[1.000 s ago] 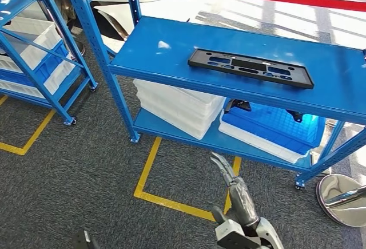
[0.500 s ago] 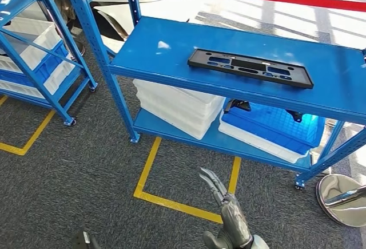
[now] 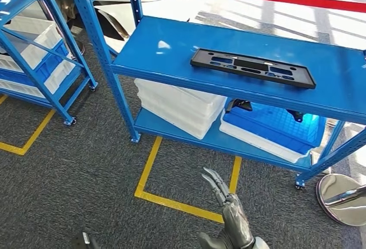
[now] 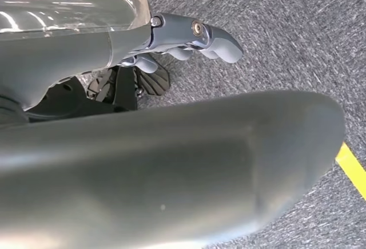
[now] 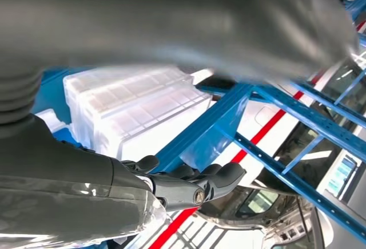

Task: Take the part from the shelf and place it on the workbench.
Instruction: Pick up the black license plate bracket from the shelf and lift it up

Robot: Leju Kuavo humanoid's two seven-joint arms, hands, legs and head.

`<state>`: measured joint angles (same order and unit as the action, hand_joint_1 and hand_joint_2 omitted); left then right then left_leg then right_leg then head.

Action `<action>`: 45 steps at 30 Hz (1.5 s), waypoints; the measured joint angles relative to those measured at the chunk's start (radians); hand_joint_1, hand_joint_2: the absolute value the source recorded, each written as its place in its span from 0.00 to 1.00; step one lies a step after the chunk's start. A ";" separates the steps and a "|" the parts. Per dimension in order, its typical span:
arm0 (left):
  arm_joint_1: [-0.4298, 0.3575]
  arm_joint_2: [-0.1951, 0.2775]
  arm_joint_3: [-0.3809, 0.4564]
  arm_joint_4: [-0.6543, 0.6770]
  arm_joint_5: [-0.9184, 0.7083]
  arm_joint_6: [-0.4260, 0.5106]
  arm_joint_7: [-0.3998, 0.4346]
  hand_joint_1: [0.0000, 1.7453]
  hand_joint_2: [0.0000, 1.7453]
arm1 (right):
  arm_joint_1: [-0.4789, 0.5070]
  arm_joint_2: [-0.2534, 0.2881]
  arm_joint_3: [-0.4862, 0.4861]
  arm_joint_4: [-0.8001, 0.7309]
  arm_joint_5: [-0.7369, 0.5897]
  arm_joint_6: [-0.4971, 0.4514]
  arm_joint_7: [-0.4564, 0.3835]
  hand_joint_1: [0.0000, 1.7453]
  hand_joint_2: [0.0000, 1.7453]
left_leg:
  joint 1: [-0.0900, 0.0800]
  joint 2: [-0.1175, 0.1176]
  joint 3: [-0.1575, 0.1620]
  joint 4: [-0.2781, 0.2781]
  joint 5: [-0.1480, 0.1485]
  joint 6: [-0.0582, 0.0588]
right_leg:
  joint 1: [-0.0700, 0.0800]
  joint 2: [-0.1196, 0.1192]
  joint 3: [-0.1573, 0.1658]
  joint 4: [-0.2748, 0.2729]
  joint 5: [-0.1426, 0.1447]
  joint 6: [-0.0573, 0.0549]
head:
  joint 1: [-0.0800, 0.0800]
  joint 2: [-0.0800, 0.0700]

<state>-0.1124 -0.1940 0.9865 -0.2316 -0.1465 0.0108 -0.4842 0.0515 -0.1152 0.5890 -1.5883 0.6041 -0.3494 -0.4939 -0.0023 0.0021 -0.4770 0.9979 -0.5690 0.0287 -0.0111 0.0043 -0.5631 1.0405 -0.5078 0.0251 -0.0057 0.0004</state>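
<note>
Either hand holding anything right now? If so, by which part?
Nothing held. Right hand is empty, fingers apart; left hand is empty too. The black part lies untouched on the shelf.

The right hand (image 3: 231, 220) rises from the lower edge of the head view, palm empty, its dark fingers (image 3: 214, 180) stretched forward and slightly apart, the thumb out to the side. In the right wrist view its fingers (image 5: 203, 180) lie nearly straight. The left hand (image 4: 190, 37) hangs low, its fingers (image 4: 220, 42) loosely extended together, holding nothing.
</note>
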 joint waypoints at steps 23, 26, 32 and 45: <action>0.007 -0.007 0.001 0.002 0.000 -0.004 0.003 0.00 0.00 | 0.017 0.000 -0.022 -0.002 0.015 -0.024 0.011 0.00 1.00 | 0.023 0.000 -0.180 0.278 -0.120 -0.044 | 0.002 0.008 0.029 -0.008 -0.043 -0.039 | 0.000 0.000; 0.013 -0.007 0.001 0.003 -0.001 -0.003 0.004 0.00 0.00 | 0.020 0.000 -0.022 0.000 0.018 -0.025 0.012 0.00 1.00 | 0.014 0.001 -0.191 0.139 0.039 -0.026 | 0.005 0.011 0.089 -0.010 -0.089 -0.030 | 0.001 0.000; 0.005 -0.005 0.002 0.005 0.010 -0.001 0.006 0.00 0.00 | 0.017 0.004 -0.025 -0.001 0.023 -0.032 0.016 0.00 1.00 | 0.004 -0.002 -0.151 0.075 0.071 0.003 | 0.000 0.008 0.098 0.046 -0.103 0.007 | 0.004 0.000; 0.008 -0.013 0.003 0.011 0.010 -0.004 0.008 0.00 0.00 | 0.029 0.002 -0.027 0.003 0.038 -0.043 0.021 0.00 1.00 | 0.012 -0.014 0.028 0.029 -0.047 -0.017 | 0.024 0.005 -0.113 0.023 0.049 -0.028 | 0.002 0.000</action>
<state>-0.1046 -0.2067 0.9892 -0.2205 -0.1361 0.0066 -0.4760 0.0803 -0.1137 0.5623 -1.5853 0.6421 -0.3921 -0.4732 0.0100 -0.0122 -0.4493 1.0274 -0.6159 0.0119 0.0128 0.0092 -0.6762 1.0637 -0.4583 -0.0030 -0.0039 0.0005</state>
